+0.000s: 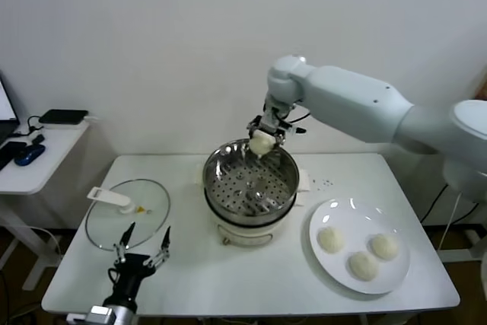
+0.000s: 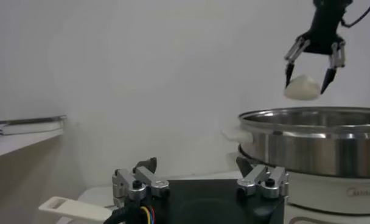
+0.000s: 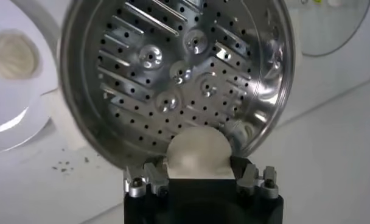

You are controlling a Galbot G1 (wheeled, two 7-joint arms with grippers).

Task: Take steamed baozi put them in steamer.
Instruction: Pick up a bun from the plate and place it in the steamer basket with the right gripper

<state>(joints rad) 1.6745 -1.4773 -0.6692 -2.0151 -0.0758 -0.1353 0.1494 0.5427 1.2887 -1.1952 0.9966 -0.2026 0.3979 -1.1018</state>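
Note:
My right gripper (image 1: 263, 136) hangs over the far rim of the steamer (image 1: 210, 182), shut on one cream-white baozi (image 1: 261, 143). In the right wrist view this baozi (image 3: 196, 152) sits between the fingers, above the steamer's perforated floor (image 3: 173, 67), which holds nothing. The left wrist view shows the right gripper (image 2: 307, 84) from afar, with the baozi (image 2: 302, 87) at its fingertips above the steamer (image 2: 319, 143). Three more baozi (image 1: 363, 265) lie on the white plate (image 1: 351, 215) at the right. My left gripper (image 1: 143, 245) is parked low at the front left, open and holding nothing.
The glass lid (image 1: 125, 218) with its white handle (image 1: 110, 198) lies flat on the table, left of the steamer and just beyond my left gripper. A white side table (image 1: 34, 165) with dark devices stands at the far left. The steamer sits on a white cooker base (image 1: 243, 230).

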